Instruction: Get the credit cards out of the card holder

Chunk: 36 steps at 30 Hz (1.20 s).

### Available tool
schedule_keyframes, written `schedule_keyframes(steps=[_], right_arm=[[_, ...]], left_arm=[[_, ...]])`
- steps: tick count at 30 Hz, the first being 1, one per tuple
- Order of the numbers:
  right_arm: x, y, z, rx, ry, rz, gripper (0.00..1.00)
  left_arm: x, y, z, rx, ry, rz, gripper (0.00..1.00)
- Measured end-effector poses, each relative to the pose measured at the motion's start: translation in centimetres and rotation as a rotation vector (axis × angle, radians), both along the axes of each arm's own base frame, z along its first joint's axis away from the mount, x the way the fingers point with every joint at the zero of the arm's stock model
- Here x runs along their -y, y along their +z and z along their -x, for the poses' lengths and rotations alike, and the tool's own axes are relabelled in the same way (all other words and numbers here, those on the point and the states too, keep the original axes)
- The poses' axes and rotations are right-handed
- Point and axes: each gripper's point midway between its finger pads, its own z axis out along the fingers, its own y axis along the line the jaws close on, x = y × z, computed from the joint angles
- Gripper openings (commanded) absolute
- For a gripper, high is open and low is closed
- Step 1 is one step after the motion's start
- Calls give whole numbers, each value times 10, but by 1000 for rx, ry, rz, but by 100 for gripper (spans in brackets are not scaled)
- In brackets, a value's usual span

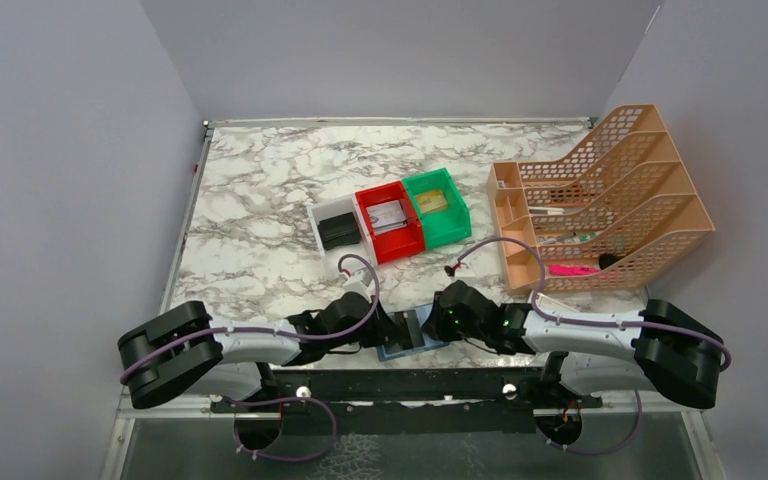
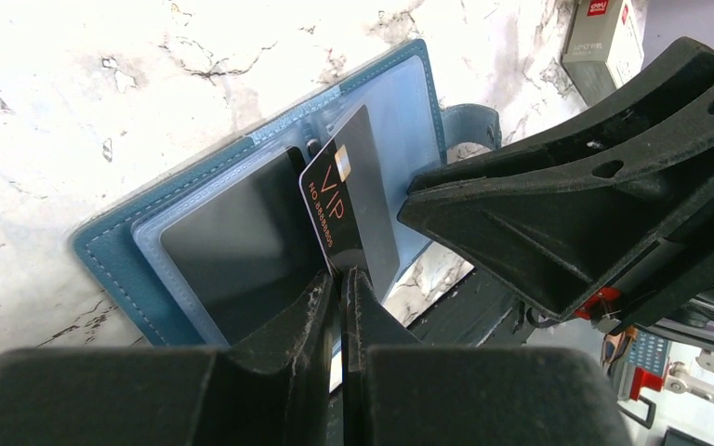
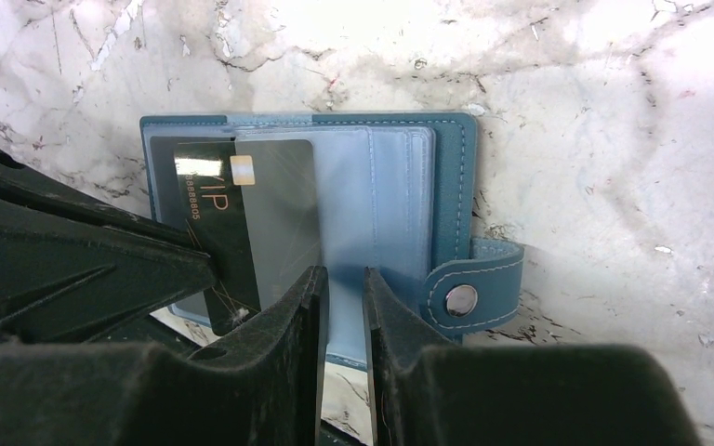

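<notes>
Over open card holder (image 3: 451, 186) | left jaws pinch VIP card (image 2: 351, 200)

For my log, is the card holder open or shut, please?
Open: the card holder lies spread flat, pocket panels exposed, snap tab undone.

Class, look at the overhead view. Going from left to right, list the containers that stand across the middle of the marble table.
white bin → red bin → green bin → peach file organizer
</notes>
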Motion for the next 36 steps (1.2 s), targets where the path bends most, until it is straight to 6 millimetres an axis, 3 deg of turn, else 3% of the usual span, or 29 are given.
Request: schedule_keyframes(steps=[9,17,20,24,31,36], right_arm=[[4,6,4,7,29,9,29],[-19,41,8,64,166,-87,36],[-26,33,6,44,182,-60,37],[-21,4,9,-17,178,23,37],[-29,4,5,-17,160,-9,37],[-29,4,7,-23,127,-57,36]], left_arm=[[-4,4,1,20,-9,-12,10],[-3,3,0,24,-16,-26,10],[-2,4,-1,27,-18,-25,10],[0,7,-2,34,-20,-20,12],[-1,5,-2,37,-26,-32,26],[5,3,-4,33,-32,-42,25]])
